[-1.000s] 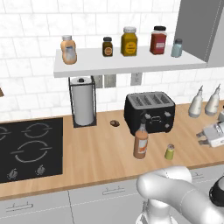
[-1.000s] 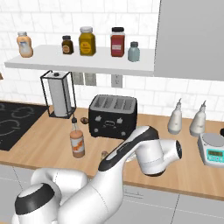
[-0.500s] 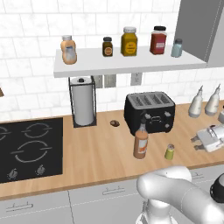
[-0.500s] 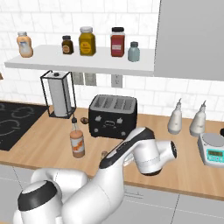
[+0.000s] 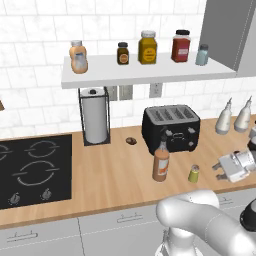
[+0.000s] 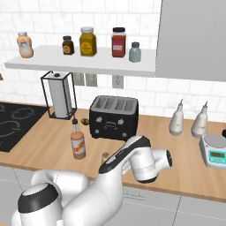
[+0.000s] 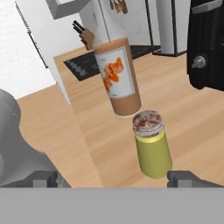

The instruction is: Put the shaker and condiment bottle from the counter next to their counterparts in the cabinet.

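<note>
Reaching low across the front of the counter (image 5: 100,180), the white arm bends from its base at the lower right of the left base view and ends in the gripper (image 5: 218,169), which lies nearly level just above the wood at the right edge, its dark fingers pointing left toward the shaker (image 5: 194,173). In the right base view the forearm and round wrist joint cross in front of the toaster (image 6: 113,117), and the shaker (image 6: 105,156) peeks out just beside the dark elbow band.

From the hand view the gripper (image 7: 116,179) is spread wide with nothing between its tips: one dark fingertip rises at the lower left, the other at the lower right, and the shaker (image 7: 152,147) stands between them, closer to the right one and not touched by either. It appears tilted there because the camera is rolled. The condiment bottle (image 7: 118,76) stands right behind the shaker on the wood.

On the counter the condiment bottle (image 5: 161,162) is upright in front of the toaster (image 5: 171,128), with the shaker a little to its right. Up on the cabinet (image 5: 145,75) shelf, the squat peach bottle (image 5: 78,57) sits at the left end and the pale blue shaker (image 5: 202,55) at the right end, next to the grey panel (image 5: 227,30).
</note>
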Robot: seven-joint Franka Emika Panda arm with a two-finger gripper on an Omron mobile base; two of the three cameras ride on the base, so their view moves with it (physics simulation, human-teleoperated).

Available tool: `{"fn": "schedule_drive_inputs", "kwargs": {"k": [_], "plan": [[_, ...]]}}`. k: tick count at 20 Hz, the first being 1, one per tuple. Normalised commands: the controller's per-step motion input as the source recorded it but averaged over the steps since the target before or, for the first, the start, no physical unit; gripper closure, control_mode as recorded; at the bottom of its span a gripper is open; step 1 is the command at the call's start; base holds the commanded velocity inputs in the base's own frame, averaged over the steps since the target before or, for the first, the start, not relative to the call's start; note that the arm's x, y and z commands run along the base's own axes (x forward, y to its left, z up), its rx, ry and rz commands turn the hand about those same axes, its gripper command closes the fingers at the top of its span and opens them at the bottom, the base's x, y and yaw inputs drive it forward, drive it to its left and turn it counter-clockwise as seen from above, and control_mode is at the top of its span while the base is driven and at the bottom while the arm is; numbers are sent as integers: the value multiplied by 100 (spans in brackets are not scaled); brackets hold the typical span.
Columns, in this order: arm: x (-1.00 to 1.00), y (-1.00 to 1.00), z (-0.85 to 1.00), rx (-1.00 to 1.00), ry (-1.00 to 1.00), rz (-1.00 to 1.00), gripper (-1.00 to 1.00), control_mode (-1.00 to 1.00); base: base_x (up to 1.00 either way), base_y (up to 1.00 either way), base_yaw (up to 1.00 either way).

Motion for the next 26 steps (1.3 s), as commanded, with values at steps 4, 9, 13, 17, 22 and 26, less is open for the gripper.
{"fn": "schedule_drive_inputs", "kwargs": {"k": [4, 9, 13, 17, 22, 26], "plan": [[3, 19, -20, 0, -2, 3, -100, -100, 0, 0, 0], [4, 30, -22, 0, 0, 2, -100, -100, 0, 0, 0], [18, 15, -15, 0, 0, 1, -100, -100, 0, 0, 0], [37, 0, 0, 1, 0, 0, -100, -100, 0, 0, 0], [44, 0, 0, 2, 0, 0, -100, -100, 0, 0, 0], [17, -4, -9, 1, -1, 0, -100, -100, 0, 0, 0]]}}
